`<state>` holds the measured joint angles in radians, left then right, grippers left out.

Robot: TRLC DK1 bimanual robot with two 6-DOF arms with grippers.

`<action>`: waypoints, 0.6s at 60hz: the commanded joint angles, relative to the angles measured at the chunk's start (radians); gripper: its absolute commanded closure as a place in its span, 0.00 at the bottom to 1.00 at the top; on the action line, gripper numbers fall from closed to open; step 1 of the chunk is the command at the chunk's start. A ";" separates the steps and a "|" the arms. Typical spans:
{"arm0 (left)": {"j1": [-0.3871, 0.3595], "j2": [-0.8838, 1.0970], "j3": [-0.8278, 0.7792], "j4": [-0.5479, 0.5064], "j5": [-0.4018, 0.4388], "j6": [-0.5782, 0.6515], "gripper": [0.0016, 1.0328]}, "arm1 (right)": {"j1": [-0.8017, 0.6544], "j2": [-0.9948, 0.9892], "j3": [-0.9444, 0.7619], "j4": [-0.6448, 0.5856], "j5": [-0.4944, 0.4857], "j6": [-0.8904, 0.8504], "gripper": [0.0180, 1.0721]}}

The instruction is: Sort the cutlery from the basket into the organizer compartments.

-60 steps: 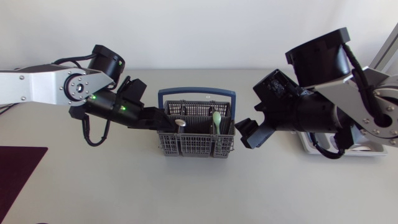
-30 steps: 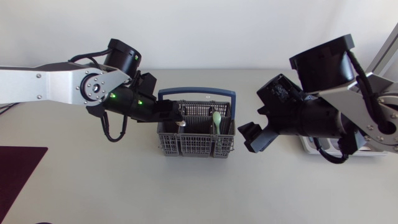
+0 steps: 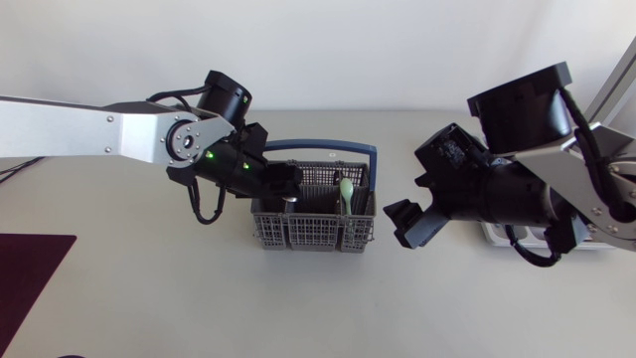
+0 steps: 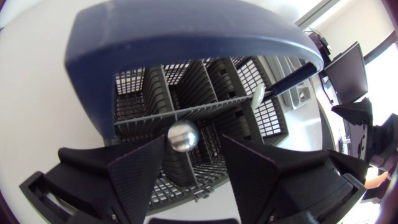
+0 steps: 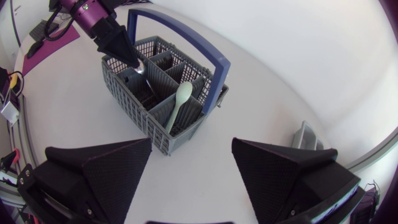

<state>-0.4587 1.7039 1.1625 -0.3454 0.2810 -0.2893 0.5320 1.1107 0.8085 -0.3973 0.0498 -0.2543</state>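
The left gripper (image 4: 194, 169) is held open over the basket (image 4: 186, 37), with a silver utensil tip (image 4: 183, 135) seen just beside one finger. The right gripper (image 5: 191, 163) is spread wide, apart from the basket.

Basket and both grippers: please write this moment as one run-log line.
left gripper open over basket, metal utensil between its jaws | right gripper open, empty, beside basket | green spoon in basket

left arm: stretched toward middle | left pincer (image 3: 286, 185): tilted down, fingers apart | right arm: folded | right pincer (image 3: 405, 223): fingers wide apart
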 commanded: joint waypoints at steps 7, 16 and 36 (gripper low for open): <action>-0.012 0.043 0.039 0.011 -0.005 -0.036 0.43 | -0.012 -0.017 -0.029 -0.003 -0.002 0.003 0.12; -0.024 0.036 0.039 0.026 -0.005 -0.039 0.46 | -0.018 -0.015 -0.031 -0.003 -0.007 -0.002 0.12; -0.032 0.022 0.040 0.039 0.000 -0.044 0.51 | -0.021 -0.014 -0.045 0.009 -0.008 -0.007 0.12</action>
<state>-0.4801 1.7271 1.1721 -0.3145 0.2783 -0.2966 0.5194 1.1049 0.7856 -0.3931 0.0460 -0.2577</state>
